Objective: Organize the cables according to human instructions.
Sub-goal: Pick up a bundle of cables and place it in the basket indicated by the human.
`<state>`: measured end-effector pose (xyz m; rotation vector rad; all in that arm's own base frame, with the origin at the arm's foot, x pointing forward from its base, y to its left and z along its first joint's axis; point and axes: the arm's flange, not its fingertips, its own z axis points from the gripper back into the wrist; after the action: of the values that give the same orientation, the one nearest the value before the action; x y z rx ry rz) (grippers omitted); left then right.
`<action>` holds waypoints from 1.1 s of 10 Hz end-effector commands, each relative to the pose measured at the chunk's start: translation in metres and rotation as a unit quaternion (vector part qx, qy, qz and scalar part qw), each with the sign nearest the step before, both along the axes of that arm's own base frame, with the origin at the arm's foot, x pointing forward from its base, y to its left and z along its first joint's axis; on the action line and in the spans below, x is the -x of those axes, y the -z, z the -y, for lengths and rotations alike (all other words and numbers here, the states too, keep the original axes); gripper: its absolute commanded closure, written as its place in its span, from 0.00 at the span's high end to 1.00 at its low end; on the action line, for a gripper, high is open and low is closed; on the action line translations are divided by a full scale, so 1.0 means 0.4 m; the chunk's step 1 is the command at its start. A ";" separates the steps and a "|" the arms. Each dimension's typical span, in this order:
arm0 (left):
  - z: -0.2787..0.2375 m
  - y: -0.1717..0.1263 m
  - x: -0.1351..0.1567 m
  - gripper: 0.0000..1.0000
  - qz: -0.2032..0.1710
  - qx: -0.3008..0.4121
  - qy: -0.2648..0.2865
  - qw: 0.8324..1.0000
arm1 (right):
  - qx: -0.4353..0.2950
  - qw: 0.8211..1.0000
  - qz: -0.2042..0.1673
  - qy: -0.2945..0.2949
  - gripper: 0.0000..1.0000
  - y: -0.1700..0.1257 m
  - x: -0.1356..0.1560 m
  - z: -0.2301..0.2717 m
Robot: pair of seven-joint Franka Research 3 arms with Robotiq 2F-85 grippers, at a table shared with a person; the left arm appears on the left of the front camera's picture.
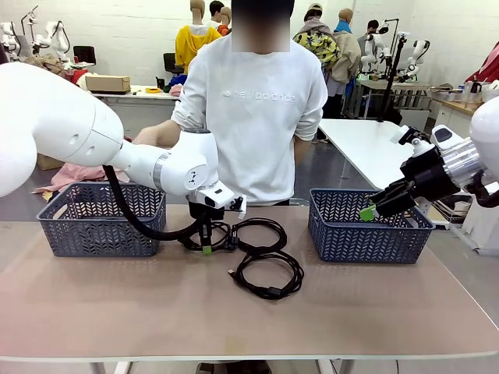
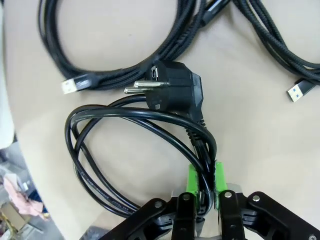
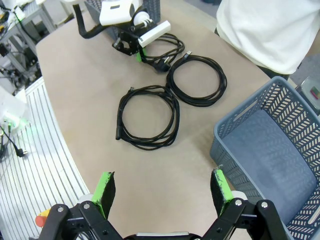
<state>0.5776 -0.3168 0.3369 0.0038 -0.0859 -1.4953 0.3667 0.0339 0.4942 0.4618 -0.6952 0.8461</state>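
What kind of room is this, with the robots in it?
Probably a robot lab or workshop. Two white robot arms work at a table with coiled cables and grey baskets, and more work tables stand behind.

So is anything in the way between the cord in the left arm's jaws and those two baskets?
Toward the left basket, nothing visible: bare table. Toward the right basket, other coiled cables lie on the table in between, though a lifted power cord would probably clear them.
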 end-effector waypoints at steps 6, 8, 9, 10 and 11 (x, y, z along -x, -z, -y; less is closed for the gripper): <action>-0.083 -0.300 0.049 0.00 0.103 0.008 0.031 0.994 | -0.012 1.000 0.009 -0.010 1.00 0.004 -0.008 0.001; -0.175 -0.368 0.063 0.00 0.115 0.006 0.039 0.993 | -0.012 1.000 0.009 -0.010 1.00 0.004 -0.008 0.001; -0.223 -0.392 0.070 0.00 0.119 0.006 0.038 0.992 | -0.012 1.000 0.009 -0.010 1.00 0.004 -0.008 0.001; -0.274 -0.411 0.075 0.00 0.121 0.008 0.032 0.992 | -0.012 1.000 0.009 -0.010 1.00 0.004 -0.008 0.001; -0.334 -0.427 0.079 0.00 0.126 0.019 0.016 0.992 | -0.012 1.000 0.009 -0.010 1.00 0.004 -0.008 0.001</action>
<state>0.5575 -0.2061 0.5054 0.1824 -0.2912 -1.5241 0.3669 0.0338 0.4940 0.4611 -0.6941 0.8459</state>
